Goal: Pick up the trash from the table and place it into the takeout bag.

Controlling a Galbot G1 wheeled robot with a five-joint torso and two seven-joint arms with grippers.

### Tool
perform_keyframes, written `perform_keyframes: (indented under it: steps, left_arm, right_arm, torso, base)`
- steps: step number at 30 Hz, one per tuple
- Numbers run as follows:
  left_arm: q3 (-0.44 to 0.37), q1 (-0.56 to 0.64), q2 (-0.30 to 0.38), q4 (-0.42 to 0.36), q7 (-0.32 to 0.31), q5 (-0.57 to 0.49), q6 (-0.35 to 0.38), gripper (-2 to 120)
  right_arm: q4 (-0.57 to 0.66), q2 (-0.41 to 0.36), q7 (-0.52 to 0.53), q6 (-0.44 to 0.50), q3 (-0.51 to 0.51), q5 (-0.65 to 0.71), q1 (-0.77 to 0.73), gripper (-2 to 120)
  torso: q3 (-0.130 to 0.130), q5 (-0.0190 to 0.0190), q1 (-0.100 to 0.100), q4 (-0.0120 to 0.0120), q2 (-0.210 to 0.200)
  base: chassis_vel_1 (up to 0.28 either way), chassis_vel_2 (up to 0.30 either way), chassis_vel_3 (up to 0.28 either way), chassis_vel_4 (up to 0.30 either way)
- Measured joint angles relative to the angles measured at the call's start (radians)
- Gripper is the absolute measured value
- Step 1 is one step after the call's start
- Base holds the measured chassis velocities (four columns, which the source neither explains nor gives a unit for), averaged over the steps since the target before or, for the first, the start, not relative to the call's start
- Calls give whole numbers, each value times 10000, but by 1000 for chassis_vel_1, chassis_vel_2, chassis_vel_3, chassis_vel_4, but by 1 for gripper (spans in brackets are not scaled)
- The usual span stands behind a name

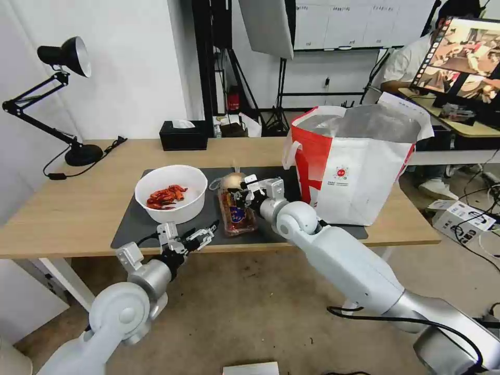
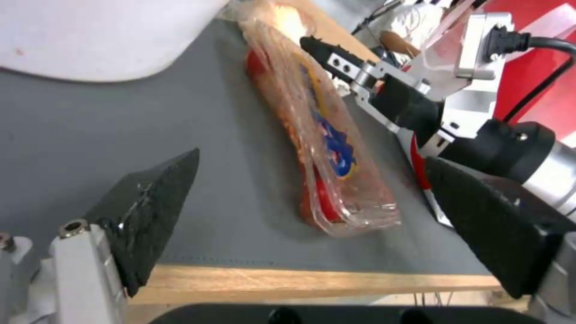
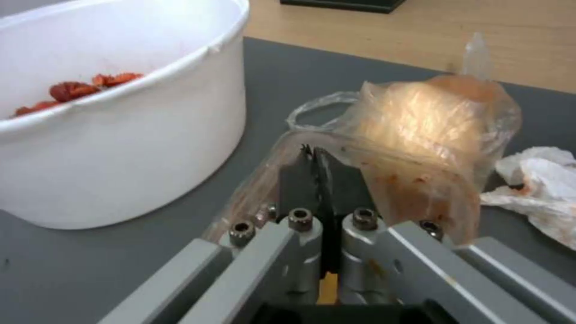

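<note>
Hovering at the near edge of the table point(image 1: 62, 219), the left gripper point(image 1: 200, 237) has its fingers spread apart and holds nothing. Just beyond it on the dark mat point(image 1: 130, 224) lies the clear hinged tray point(image 1: 237, 213) of food scraps, and the right gripper point(image 1: 245, 197) has its fingers pressed together on the tray's thin plastic edge. The white bowl point(image 1: 172, 192) of red shells stands beside the tray; the knotted clear bag point(image 3: 432, 121) and the crumpled tissue point(image 3: 540, 180) lie past it. The takeout bag point(image 1: 359, 166) stands open on the robot's right. I judge the pinch shallow: flexing plastic could slip free or pop open, spilling scraps
</note>
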Motion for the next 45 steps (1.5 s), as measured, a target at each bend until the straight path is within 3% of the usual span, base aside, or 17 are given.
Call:
perform_keyframes:
  steps: [10,28,45]
  left_arm:
    - [75,-439,24,413,209,-448,260,100]
    - [969,-1557,-367,1202,276,-1216,545,100]
    - [1369,-2102,-604,1706,-103,-1592,967,100]
  right_arm:
    - [-481,174,-150,-53,-249,0,312,0]
    - [-422,98,-132,-87,-163,2,252,0]
    - [-237,43,-71,-101,-109,2,152,0]
  torso:
    - [0,1,0,2,0]
    - [0,0,0,0,0]
    - [0,1,0,0,-1]
  base:
    - [0,0,0,0]
    - [0,0,0,0]
    - [0,0,0,0]
